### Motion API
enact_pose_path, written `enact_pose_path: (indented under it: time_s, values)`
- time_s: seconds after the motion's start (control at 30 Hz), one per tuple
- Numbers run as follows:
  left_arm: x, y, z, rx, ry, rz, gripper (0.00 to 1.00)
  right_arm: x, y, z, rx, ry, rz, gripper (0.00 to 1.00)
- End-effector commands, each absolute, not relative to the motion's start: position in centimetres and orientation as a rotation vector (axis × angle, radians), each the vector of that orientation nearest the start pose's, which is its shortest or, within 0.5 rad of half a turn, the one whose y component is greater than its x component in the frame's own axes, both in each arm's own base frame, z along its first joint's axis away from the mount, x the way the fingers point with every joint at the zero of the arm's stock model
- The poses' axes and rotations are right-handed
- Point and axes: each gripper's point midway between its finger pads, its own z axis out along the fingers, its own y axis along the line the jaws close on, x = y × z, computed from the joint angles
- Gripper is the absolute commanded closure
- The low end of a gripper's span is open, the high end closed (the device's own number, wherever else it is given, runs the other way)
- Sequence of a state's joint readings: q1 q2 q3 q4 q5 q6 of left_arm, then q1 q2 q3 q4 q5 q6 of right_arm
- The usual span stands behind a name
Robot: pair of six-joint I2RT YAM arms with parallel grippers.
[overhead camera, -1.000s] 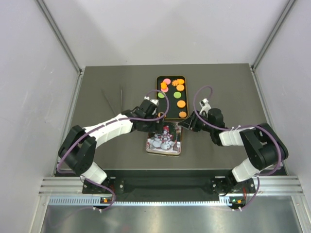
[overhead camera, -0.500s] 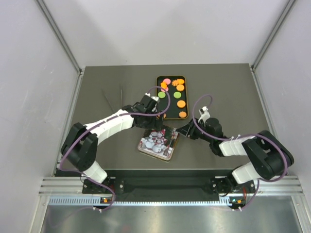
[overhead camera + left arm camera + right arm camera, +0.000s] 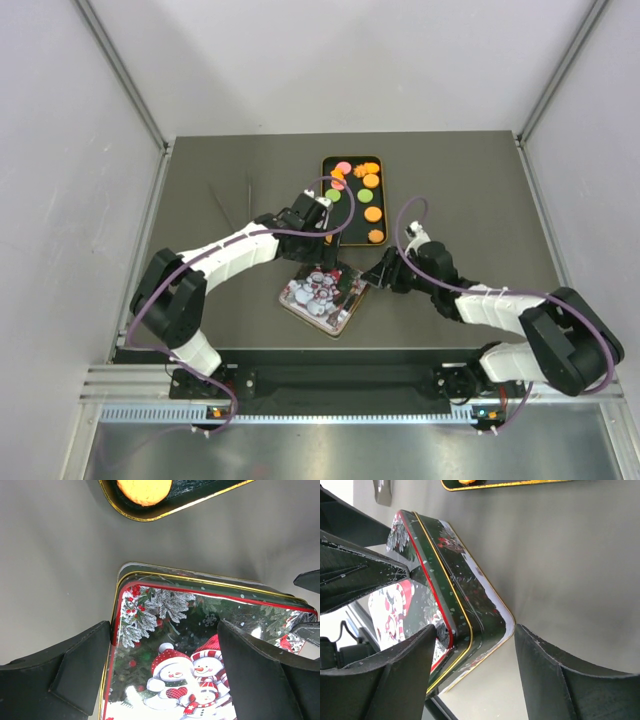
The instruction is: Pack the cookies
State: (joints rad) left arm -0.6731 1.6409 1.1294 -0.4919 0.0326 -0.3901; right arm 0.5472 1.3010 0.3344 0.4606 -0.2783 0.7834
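Several cookies [image 3: 372, 213], mostly orange with a pink and two green, lie in a black gold-rimmed tray [image 3: 327, 163] at the table's middle back. One orange cookie [image 3: 144, 487] shows in the left wrist view. A snowman tin [image 3: 320, 297] sits skewed in front of the tray. My left gripper [image 3: 326, 252] is open over the tin's far corner, one finger [image 3: 75, 675] at its edge, the other above the lid [image 3: 170, 670]. My right gripper [image 3: 376, 277] is open and straddles the tin's right corner [image 3: 485, 615].
Two thin dark sticks [image 3: 232, 205] lie on the table left of the tray. Enclosure walls stand on the left, right and back. The table's near edge runs just in front of the tin.
The tin has slid toward the near left and turned, its corner now pointing at the front edge. My left gripper has barely moved; the right one has moved a little toward the front edge.
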Motion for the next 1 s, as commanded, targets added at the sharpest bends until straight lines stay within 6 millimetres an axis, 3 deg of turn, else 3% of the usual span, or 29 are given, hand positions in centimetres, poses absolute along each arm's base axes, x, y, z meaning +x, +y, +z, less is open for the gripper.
enact_pose_path:
  time_s: [0.0, 0.27, 0.33, 0.47, 0.5, 0.6, 0.7, 0.97]
  values:
    - [29.6, -27.3, 9.2, 0.408, 2.546, -0.498, 0.09, 23.4, 23.7, 5.2, -0.018, 2.325, 0.994, 0.36]
    - [29.2, -27.2, 8.8, 0.366, 2.548, -0.514, 0.10, 21.3, 24.8, 2.7, 0.026, 2.385, 1.144, 0.38]
    - [29.2, -27.2, 8.7, 0.347, 2.545, -0.521, 0.10, 21.0, 25.1, 2.0, 0.040, 2.395, 1.169, 0.43]
    - [29.0, -27.3, 8.6, 0.306, 2.541, -0.542, 0.10, 20.5, 25.5, 0.9, 0.088, 2.410, 1.226, 0.62]
    - [28.9, -27.3, 8.5, 0.297, 2.542, -0.546, 0.11, 20.4, 25.4, 0.5, 0.099, 2.418, 1.224, 0.73]
    - [28.8, -27.3, 8.5, 0.282, 2.538, -0.541, 0.11, 20.0, 25.2, -0.8, 0.112, 2.447, 1.208, 0.89]
    - [28.7, -27.4, 8.5, 0.276, 2.536, -0.544, 0.11, 19.9, 24.9, -1.3, 0.122, 2.457, 1.192, 1.00]
    - [28.8, -27.2, 8.6, 0.274, 2.530, -0.511, 0.11, 19.9, 24.6, -1.0, 0.106, 2.435, 1.176, 1.00]
